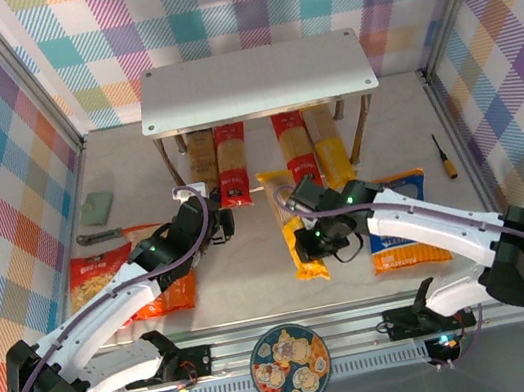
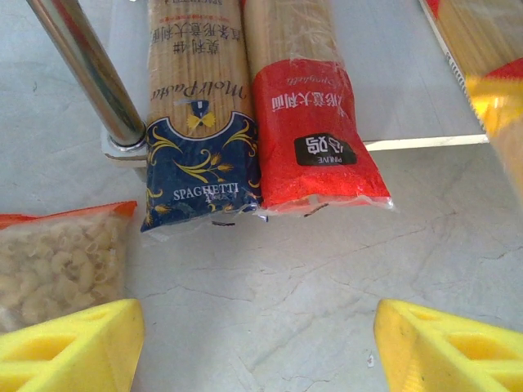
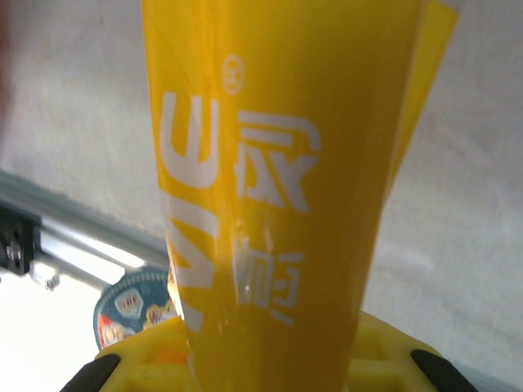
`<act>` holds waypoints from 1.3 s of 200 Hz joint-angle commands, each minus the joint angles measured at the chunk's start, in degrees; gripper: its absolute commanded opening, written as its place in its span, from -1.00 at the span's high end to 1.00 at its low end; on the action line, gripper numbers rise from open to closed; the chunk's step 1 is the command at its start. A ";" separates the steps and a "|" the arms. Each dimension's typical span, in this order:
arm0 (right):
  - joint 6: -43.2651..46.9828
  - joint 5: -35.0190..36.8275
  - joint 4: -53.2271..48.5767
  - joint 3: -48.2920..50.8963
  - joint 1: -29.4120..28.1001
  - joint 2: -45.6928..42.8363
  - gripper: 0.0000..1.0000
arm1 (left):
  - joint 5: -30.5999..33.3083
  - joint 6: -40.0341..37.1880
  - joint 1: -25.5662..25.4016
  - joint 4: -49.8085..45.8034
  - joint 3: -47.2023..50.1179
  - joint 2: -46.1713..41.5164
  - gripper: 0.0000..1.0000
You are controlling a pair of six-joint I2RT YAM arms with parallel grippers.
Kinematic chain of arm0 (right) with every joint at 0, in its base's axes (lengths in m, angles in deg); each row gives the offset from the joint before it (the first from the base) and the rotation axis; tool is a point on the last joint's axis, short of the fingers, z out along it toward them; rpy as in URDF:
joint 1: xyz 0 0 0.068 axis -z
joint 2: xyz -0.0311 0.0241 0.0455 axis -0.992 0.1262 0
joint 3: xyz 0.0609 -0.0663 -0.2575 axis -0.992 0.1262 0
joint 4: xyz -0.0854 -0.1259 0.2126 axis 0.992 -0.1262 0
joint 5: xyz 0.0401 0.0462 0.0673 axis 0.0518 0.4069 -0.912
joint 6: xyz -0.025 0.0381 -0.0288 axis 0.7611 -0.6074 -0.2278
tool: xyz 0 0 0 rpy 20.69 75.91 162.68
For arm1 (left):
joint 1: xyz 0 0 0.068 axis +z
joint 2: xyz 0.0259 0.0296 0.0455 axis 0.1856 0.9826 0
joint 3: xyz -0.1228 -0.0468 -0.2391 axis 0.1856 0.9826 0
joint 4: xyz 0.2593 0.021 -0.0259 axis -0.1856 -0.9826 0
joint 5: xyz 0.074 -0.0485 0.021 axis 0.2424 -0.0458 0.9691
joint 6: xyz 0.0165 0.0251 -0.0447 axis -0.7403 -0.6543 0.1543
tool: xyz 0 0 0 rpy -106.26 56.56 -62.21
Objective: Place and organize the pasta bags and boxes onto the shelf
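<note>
Right hand (image 1: 316, 242) clamped across yellow spaghetti pack (image 3: 278, 204), mid-bench (image 1: 260, 298), short of shelf (image 1: 252, 81), probably gripped for carrying there. Left hand (image 2: 257, 343) jaws apart, empty, facing tan pack (image 2: 196, 106) and red pack (image 2: 306, 122), side by side under shelf.

Bright even light, right wrist view seemingly blurred

A patterned round plate (image 1: 290, 366) lies nearest. A screwdriver (image 1: 445, 159) lies far to its right, a grey-green pad (image 1: 96, 207) far to its left.
</note>
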 commanded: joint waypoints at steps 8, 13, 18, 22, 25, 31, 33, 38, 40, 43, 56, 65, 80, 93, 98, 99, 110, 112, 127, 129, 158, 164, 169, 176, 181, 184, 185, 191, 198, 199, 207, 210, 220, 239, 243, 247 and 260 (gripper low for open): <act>6.14 1.91 8.80 -7.43 5.50 4.41 1.00 | -0.25 -0.65 -0.31 -1.58 -1.46 0.05 -0.48; 6.96 1.91 9.03 -8.52 6.26 5.45 1.00 | -0.25 -0.65 -0.30 -1.62 -1.43 0.04 -0.48; 7.85 1.91 9.09 -9.78 6.91 6.51 1.00 | -0.17 -0.69 -0.30 -1.67 -1.45 -0.05 -0.48; 8.54 1.93 9.05 -10.77 7.44 7.36 1.00 | -0.16 -0.70 -0.26 -1.70 -1.44 -0.04 -0.48; 8.93 1.99 9.04 -11.47 7.80 8.00 1.00 | -0.12 -0.74 -0.29 -1.74 -1.48 -0.11 -0.48; 9.77 2.00 8.87 -13.02 8.49 9.31 1.00 | -0.08 -0.62 -0.30 -1.79 -1.50 -0.21 -0.48; 10.04 2.00 8.75 -13.61 8.76 9.80 1.00 | -0.08 -0.66 -0.31 -1.79 -1.48 -0.21 -0.48; 10.68 2.00 8.62 -14.92 9.29 10.91 1.00 | -0.10 -0.64 -0.24 -1.80 -1.39 -0.25 -0.48; 10.90 1.98 8.58 -15.34 9.49 11.38 1.00 | -0.15 -0.62 -0.29 -1.86 -1.41 -0.29 -0.48; 11.18 1.92 8.50 -16.10 9.88 12.04 1.00 | -0.16 -0.62 -0.30 -1.87 -1.37 -0.33 -0.48; 12.23 1.85 8.54 -19.03 11.10 14.70 1.00 | -0.08 -0.53 -0.24 -2.01 -1.25 -0.50 -0.48; 12.87 1.74 8.39 -20.99 11.97 16.59 1.00 | 0.01 -0.44 -0.31 -2.22 -1.24 -0.67 -0.48; 13.67 1.82 8.17 -24.23 13.11 19.56 1.00 | -0.08 -0.40 -0.28 -2.44 -1.12 -0.97 -0.48; 14.24 1.99 7.80 -26.90 13.74 21.93 1.00 | -0.06 -0.40 -0.31 -2.73 -1.01 -1.16 -0.48; 14.31 2.04 7.69 -27.95 14.00 22.95 1.00 | -0.04 -0.40 -0.31 -2.75 -1.06 -1.26 -0.48; 14.40 2.11 7.65 -28.18 14.03 23.13 1.00 | -0.06 -0.38 -0.31 -2.75 -1.06 -1.26 -0.48; 14.56 2.27 7.51 -30.16 14.45 25.18 1.00 | -0.12 -0.35 -0.31 -2.91 -0.96 -1.45 -0.48; 14.58 2.31 7.55 -30.49 14.49 25.59 1.00 | -0.08 -0.37 -0.31 -2.93 -0.97 -1.51 -0.48; 14.64 2.44 7.49 -32.73 14.92 27.99 1.00 | -0.14 -0.29 -0.31 -3.10 -0.89 -1.68 -0.48; 14.71 2.37 7.50 -33.00 14.98 28.22 1.00 | -0.11 -0.27 -0.28 -3.10 -0.87 -1.66 -0.48; 14.67 3.05 7.43 -36.31 15.51 31.66 1.00 | -0.07 -0.27 -0.29 -3.37 -0.87 -1.88 -0.48; 14.70 2.99 7.34 -36.88 15.68 32.28 1.00 | -0.07 -0.32 -0.29 -3.46 -0.85 -1.93 -0.48; 14.68 2.97 7.21 -37.43 15.71 32.81 1.00 | -0.07 -0.36 -0.31 -3.58 -0.87 -1.93 -0.48; 14.67 3.01 7.03 -38.07 15.90 33.51 1.00 | -0.07 -0.38 -0.28 -3.61 -0.89 -2.03 -0.48; 14.67 3.01 6.99 -38.44 15.97 33.96 1.00 | 0.01 -0.41 -0.29 -3.68 -0.89 -2.14 -0.49; 14.79 3.02 6.98 -38.64 15.99 34.20 1.00 | -0.03 -0.36 -0.31 -3.72 -0.89 -2.14 -0.49; 14.82 3.04 6.98 -38.70 15.99 34.25 1.00 | -0.01 -0.36 -0.31 -3.72 -0.89 -2.15 -0.48; 14.68 3.21 6.98 -38.99 16.15 34.66 1.00 | 0.01 -0.35 -0.26 -3.72 -0.88 -2.22 -0.49; 14.51 3.40 7.05 -39.28 16.25 35.02 1.00 | 0.10 -0.37 -0.30 -3.81 -0.86 -2.29 -0.49; 14.50 3.40 7.06 -39.33 16.30 35.06 1.00 | 0.06 -0.36 -0.30 -3.90 -0.83 -2.30 -0.49; 14.30 3.55 7.24 -39.47 16.55 35.34 1.00 | 0.04 -0.36 -0.29 -3.90 -0.89 -2.45 -0.49; 14.20 3.65 7.31 -39.55 16.57 35.42 1.00 | 0.02 -0.42 -0.25 -3.96 -0.86 -2.47 -0.49; 13.82 3.99 7.58 -39.56 16.85 35.60 1.00 | 0.04 -0.36 -0.27 -4.07 -0.89 -2.58 -0.49; 13.67 5.29 8.11 -39.65 17.07 35.78 1.00 | 0.11 -0.44 -0.19 -4.27 -0.83 -2.63 -0.49; 13.62 5.46 8.26 -39.64 17.11 35.84 1.00 | 0.10 -0.46 -0.20 -4.26 -0.89 -2.75 -0.49; 13.56 5.51 8.45 -39.65 17.14 35.89 1.00 | 0.15 -0.44 -0.26 -4.26 -0.84 -2.76 -0.49; 13.58 5.86 9.18 -39.65 17.23 36.13 0.94 | 0.12 -0.53 -0.18 -4.25 -0.86 -2.69 -0.49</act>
